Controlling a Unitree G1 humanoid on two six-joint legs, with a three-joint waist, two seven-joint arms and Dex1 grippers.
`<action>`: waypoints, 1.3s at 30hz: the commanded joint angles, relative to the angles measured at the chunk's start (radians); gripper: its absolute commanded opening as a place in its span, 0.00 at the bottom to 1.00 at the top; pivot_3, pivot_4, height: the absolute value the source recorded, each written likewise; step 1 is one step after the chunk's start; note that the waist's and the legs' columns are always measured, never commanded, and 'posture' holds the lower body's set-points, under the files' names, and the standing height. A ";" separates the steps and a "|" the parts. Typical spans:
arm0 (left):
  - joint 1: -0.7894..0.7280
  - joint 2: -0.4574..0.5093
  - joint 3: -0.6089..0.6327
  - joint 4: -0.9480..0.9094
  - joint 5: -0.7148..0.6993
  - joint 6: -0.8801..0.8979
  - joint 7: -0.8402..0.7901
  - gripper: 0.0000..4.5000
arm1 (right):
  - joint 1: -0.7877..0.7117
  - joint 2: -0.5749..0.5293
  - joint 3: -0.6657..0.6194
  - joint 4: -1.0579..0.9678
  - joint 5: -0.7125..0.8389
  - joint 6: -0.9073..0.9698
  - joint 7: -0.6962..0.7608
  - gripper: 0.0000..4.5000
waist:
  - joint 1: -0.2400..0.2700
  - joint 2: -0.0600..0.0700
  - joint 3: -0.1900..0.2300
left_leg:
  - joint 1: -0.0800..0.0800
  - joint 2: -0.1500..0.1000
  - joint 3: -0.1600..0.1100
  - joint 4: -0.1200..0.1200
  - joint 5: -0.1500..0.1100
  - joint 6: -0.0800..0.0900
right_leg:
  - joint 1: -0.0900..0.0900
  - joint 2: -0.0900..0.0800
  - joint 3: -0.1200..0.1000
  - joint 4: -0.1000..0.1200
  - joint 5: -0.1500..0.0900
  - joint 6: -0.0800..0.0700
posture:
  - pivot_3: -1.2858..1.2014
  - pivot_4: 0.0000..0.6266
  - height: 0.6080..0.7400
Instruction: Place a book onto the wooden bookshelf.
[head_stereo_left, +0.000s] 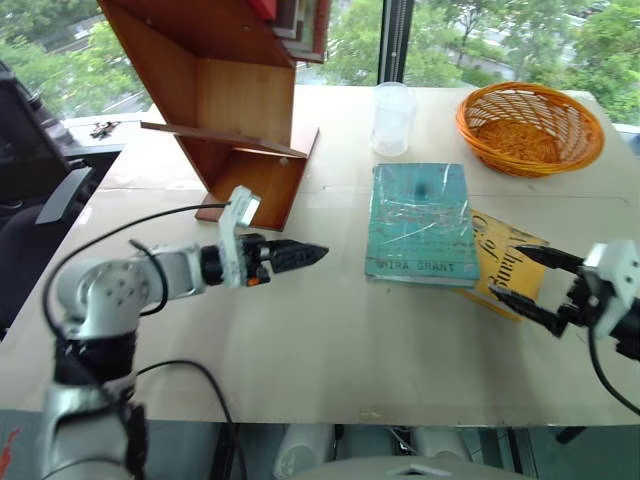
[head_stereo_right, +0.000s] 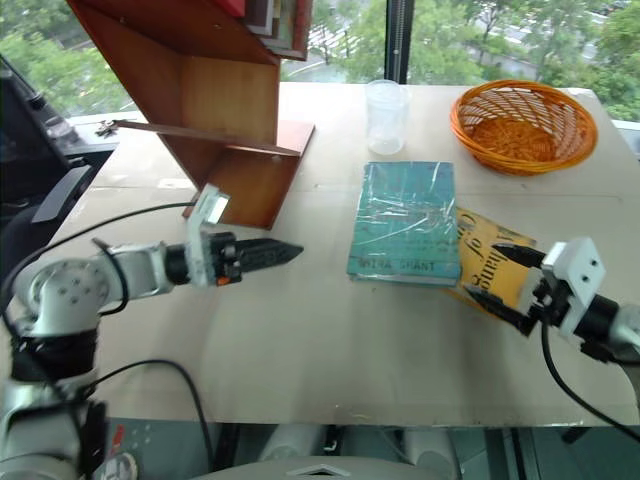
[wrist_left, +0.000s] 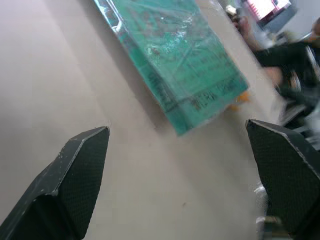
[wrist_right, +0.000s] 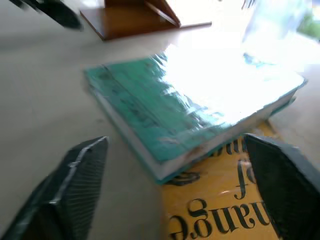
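I am holding my left claw (head_stereo_left: 318, 252) spread and empty at centre-left of the frame, pointing across the tabletop (head_stereo_left: 330, 350) toward the book (head_stereo_left: 421, 222), which is lying flat at centre right, well apart from my tips. My right claw (head_stereo_left: 522, 276) is also standing spread at lower right, empty, its fingers hovering over the yellow book (head_stereo_left: 505, 262) that is tucked partly under the teal one. I judge I am in the approach step: nothing is gripped, and the wooden bookshelf (head_stereo_left: 235, 110) is waiting at upper left. Next I need to close in on the book's near edge and get a finger beneath it. The right wrist view is showing the book's thick page edge resting on the yellow cover, which the head views are barely giving me.
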 joint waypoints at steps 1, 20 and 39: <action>-0.134 -0.115 0.011 0.260 0.041 0.054 0.056 1.00 | 0.090 0.040 -0.068 -0.121 0.036 -0.026 -0.033 0.98 | -0.001 -0.001 0.000 | 0.003 0.000 0.001 0.000 0.000 0.000 | 0.003 0.000 0.001 0.000 0.000 0.000 | 0.52 0.24 1.00; -0.455 -0.398 -0.071 1.033 0.510 -0.415 -0.394 0.72 | 0.403 0.268 -0.032 -0.375 -0.018 -0.123 -0.252 1.00 | 0.002 -0.002 0.000 | 0.002 0.000 -0.001 -0.002 0.005 -0.009 | 0.001 -0.002 0.004 0.000 0.000 0.000 | 0.52 0.24 1.00; -0.238 -0.262 0.096 0.073 0.278 0.071 -0.343 0.00 | 0.321 0.219 -0.014 -0.229 -0.005 -0.183 -0.236 1.00 | -0.008 -0.002 0.000 | -0.001 0.001 -0.003 -0.002 0.005 -0.009 | -0.002 -0.004 0.004 0.000 0.000 0.000 | 0.52 0.24 1.00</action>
